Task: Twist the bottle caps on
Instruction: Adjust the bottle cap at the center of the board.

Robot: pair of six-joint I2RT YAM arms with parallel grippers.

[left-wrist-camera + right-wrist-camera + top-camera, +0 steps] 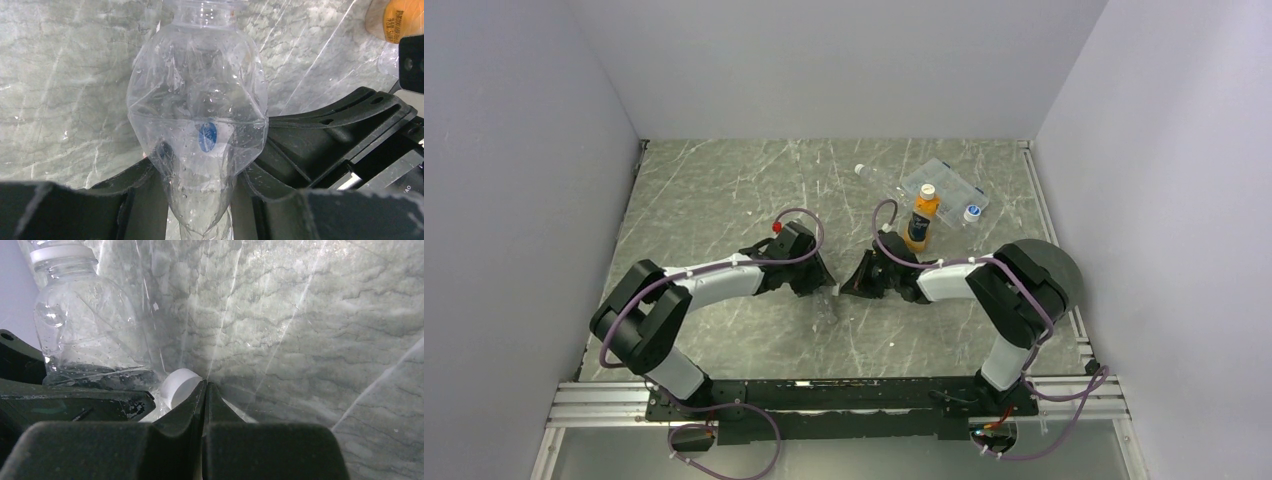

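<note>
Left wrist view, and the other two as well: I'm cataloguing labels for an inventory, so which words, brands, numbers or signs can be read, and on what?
No text is readable in any view.
On the orange bottle: dark print on its label, too blurred to read; too small in the top view.
On the clear bottle: a blue oval mark shows through it, no legible letters.
On the white cap: no print visible.

Neck of the clear bottle (pixel 197 100) is cut off up top, white cap (pixel 176 386) half hidden behind the right gripper (pixel 205 388).
</note>
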